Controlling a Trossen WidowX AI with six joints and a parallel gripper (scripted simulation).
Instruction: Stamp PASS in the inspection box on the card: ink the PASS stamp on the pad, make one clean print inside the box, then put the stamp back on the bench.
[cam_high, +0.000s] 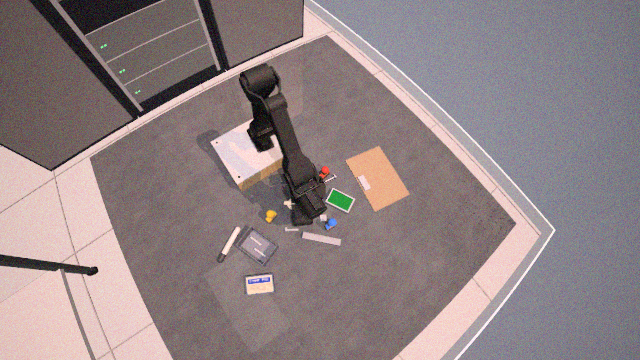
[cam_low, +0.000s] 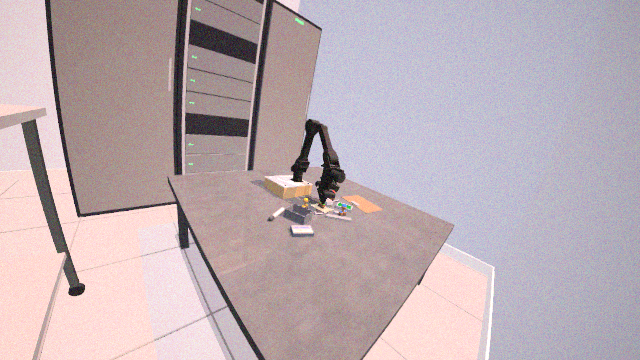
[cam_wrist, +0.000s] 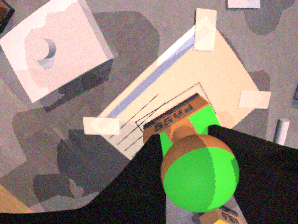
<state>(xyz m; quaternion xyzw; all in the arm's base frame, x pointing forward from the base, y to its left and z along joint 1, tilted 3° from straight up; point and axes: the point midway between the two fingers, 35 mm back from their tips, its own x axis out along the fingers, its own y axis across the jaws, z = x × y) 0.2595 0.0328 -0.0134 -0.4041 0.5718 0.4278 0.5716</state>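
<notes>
My gripper (cam_high: 303, 221) (cam_low: 324, 200) (cam_wrist: 184, 137) is shut on the PASS stamp (cam_wrist: 200, 172), an orange-brown stamp with a round green knob. The stamp is over the cream card (cam_wrist: 227, 75) (cam_low: 325, 209), which is taped down at its corners. The stamp's PASS-lettered edge lies inside the outline of the inspection box (cam_wrist: 200, 83) in the wrist view, and its body hides most of the box. I cannot tell whether its face touches the card. No print shows in the visible part of the box. The green ink pad (cam_high: 340, 200) (cam_low: 345, 205) lies beside the arm.
A blue-knobbed stamp (cam_high: 331, 223), a red-knobbed stamp (cam_high: 325, 171) and a yellow-knobbed stamp (cam_high: 270, 215) stand around the gripper. A grey bar (cam_high: 321, 238), a dark tray (cam_high: 249, 255), a white marker (cam_high: 230, 242) and a labelled block (cam_high: 259, 287) lie in front. A white block (cam_wrist: 65, 65) stands beside the card.
</notes>
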